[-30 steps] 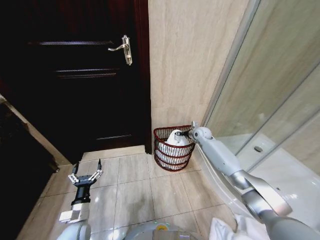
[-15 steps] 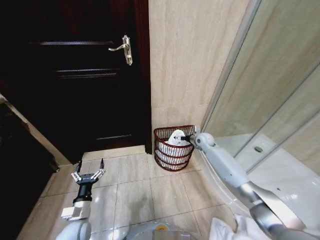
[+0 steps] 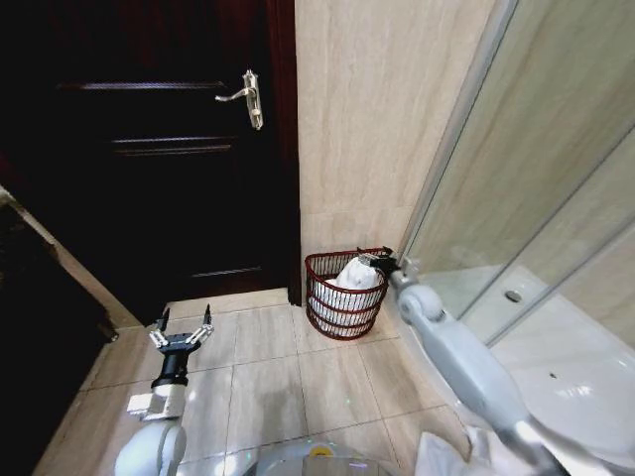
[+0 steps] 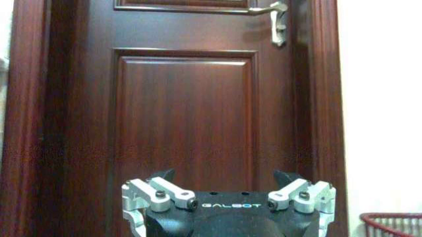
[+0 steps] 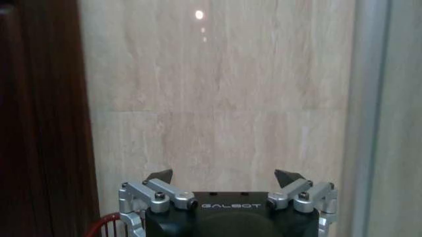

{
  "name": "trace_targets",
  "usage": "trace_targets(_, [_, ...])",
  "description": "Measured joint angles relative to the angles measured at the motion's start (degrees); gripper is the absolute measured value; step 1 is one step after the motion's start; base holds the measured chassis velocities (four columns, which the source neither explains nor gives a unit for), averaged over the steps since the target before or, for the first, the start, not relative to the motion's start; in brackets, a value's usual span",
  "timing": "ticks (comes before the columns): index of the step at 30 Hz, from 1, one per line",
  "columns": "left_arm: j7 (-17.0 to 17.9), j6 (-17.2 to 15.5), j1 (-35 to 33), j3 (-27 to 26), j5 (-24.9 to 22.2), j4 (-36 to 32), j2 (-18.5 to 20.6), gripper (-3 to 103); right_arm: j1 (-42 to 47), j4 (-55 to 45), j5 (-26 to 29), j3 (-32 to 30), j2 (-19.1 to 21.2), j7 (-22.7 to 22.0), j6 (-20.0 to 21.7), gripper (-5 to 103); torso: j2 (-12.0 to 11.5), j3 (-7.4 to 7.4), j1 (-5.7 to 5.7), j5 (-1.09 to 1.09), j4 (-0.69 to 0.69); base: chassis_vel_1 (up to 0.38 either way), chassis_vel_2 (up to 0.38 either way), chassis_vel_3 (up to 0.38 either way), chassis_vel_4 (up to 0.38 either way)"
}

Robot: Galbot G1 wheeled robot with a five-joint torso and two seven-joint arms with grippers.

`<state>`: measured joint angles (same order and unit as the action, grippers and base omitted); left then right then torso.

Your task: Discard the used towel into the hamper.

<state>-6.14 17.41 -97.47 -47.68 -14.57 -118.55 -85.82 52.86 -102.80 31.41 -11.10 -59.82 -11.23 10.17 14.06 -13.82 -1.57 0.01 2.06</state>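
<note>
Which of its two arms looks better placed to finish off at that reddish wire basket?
The right. Its end effector, fingers spread, sits at the rim of the dark reddish-brown wire hamper, where the white towel lies. The left end effector, also open, hangs low over the floor tiles facing the dark wooden door.

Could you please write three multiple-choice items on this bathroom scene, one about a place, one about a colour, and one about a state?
1. Where does the hamper stand?
A. on the floor against the tiled wall, beside the door
B. inside the shower
C. in front of the door handle

2. What colour is the towel in the hamper?
A. blue
B. white
C. black

3. How is the right end effector?
A. shut on the towel
B. shut on the hamper's rim
C. open, holding nothing

Answers: 1 A, it sits by the wall just right of the door frame. 2 B, white cloth shows through the wires. 3 C, its fingers stand apart with bare wall between.
</note>
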Motion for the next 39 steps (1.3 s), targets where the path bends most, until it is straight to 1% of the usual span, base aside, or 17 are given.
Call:
trace_targets(1, [0.0,0.0,0.0,0.0,0.0,0.0,0.0,100,0.0,0.0,0.0,0.0,0.0,0.0,0.0,100,0.0,0.0,0.0,0.0,0.0,0.0,0.0,0.0,0.0])
trace_targets(2, [0.1,-0.2,0.2,1.1,-0.1,0.0,0.3,100,3.4,-2.5,-3.7,-1.5,-0.9,0.0,-1.9,100,0.0,0.0,0.0,0.0,0.0,0.0,0.0,0.0,0.0])
trace_targets(4, [0.7,-1.3,0.6,3.2,1.0,0.0,0.8,100,9.2,-7.1,-8.8,-3.5,-3.2,-0.4,-3.6,100,0.0,0.0,0.0,-0.01,0.03,0.0,0.0,0.0,0.0])
trace_targets(5, [0.7,-1.3,0.6,3.2,1.0,0.0,0.8,100,9.2,-7.1,-8.8,-3.5,-3.2,-0.4,-3.6,100,0.0,0.0,0.0,-0.01,0.03,0.0,0.0,0.0,0.0])
trace_targets(8, [1.0,-2.0,1.0,4.7,1.6,-0.1,1.6,100,15.3,-10.1,-13.2,-6.2,-6.1,0.1,-5.6,100,0.0,0.0,0.0,-0.01,0.04,0.0,0.0,0.0,0.0])
trace_targets(9, [1.0,-2.0,1.0,4.7,1.6,-0.1,1.6,100,15.3,-10.1,-13.2,-6.2,-6.1,0.1,-5.6,100,0.0,0.0,0.0,-0.01,0.04,0.0,0.0,0.0,0.0])
trace_targets(12, [1.1,-2.3,1.2,5.1,1.1,-0.1,2.5,100,20.2,-11.6,-17.2,-10.4,-8.8,2.1,-7.8,100,0.0,0.0,0.0,-0.01,0.03,0.0,0.0,0.0,0.0])
trace_targets(14, [0.7,-2.8,1.2,5.3,-0.8,-0.1,4.2,100,23.8,-13.2,-20.4,-13.9,-11.2,4.5,-9.5,100,0.0,0.0,0.0,-0.01,0.02,0.0,0.0,0.0,0.0])
trace_targets(15, [0.7,-2.8,1.2,5.3,-0.8,-0.1,4.2,100,23.8,-13.2,-20.4,-13.9,-11.2,4.5,-9.5,100,0.0,0.0,0.0,-0.01,0.02,0.0,0.0,0.0,0.0])
trace_targets(17, [0.3,-3.1,1.8,5.7,-2.7,0.6,5.7,100,27.8,-15.3,-23.0,-17.5,-14.4,7.1,-11.3,100,0.0,0.0,0.0,0.0,0.03,0.0,0.0,0.0,0.0])
trace_targets(18, [0.2,-3.1,2.1,5.8,-3.0,1.0,6.1,100,29.7,-16.5,-23.6,-19.1,-15.9,8.0,-12.1,100,0.0,0.0,0.0,-0.02,0.02,0.0,0.0,0.0,0.0])
trace_targets(21, [0.0,-3.2,2.4,6.3,-3.2,1.1,6.5,100,32.8,-18.3,-24.3,-21.1,-17.9,9.1,-13.5,100,0.0,0.0,0.0,-0.01,0.02,0.0,0.0,0.0,0.0])
trace_targets(23, [0.0,-4.0,2.4,6.9,-3.2,0.7,6.7,100,36.7,-20.4,-25.4,-23.1,-19.9,10.2,-15.3,100,0.0,0.0,0.0,-0.02,0.02,0.0,0.0,0.0,0.0])
trace_targets(27, [0.4,-4.7,1.9,7.5,-2.2,-0.1,6.7,100,40.9,-22.4,-26.4,-23.9,-22.2,10.8,-17.3,100,0.0,0.0,0.0,-0.02,0.02,0.0,0.0,0.0,0.0])
trace_targets(33, [0.5,-3.8,0.6,7.6,-1.2,-0.7,7.0,100,44.5,-23.1,-27.1,-23.9,-23.2,10.7,-18.5,100,0.0,0.0,0.0,-0.02,0.03,0.0,0.0,0.0,0.0])
trace_targets(36, [0.5,-2.7,0.0,7.5,0.2,-0.8,7.2,100,45.9,-21.5,-27.8,-23.7,-23.3,10.4,-20.9,100,0.0,-0.01,-0.01,-0.01,0.04,0.0,0.0,0.0,0.0])
trace_targets(39, [0.5,-2.5,0.1,8.1,1.0,-0.8,7.2,100,46.8,-21.3,-28.1,-23.8,-24.0,10.2,-21.9,100,0.0,-0.01,-0.01,0.0,0.04,0.0,0.0,0.0,0.0])
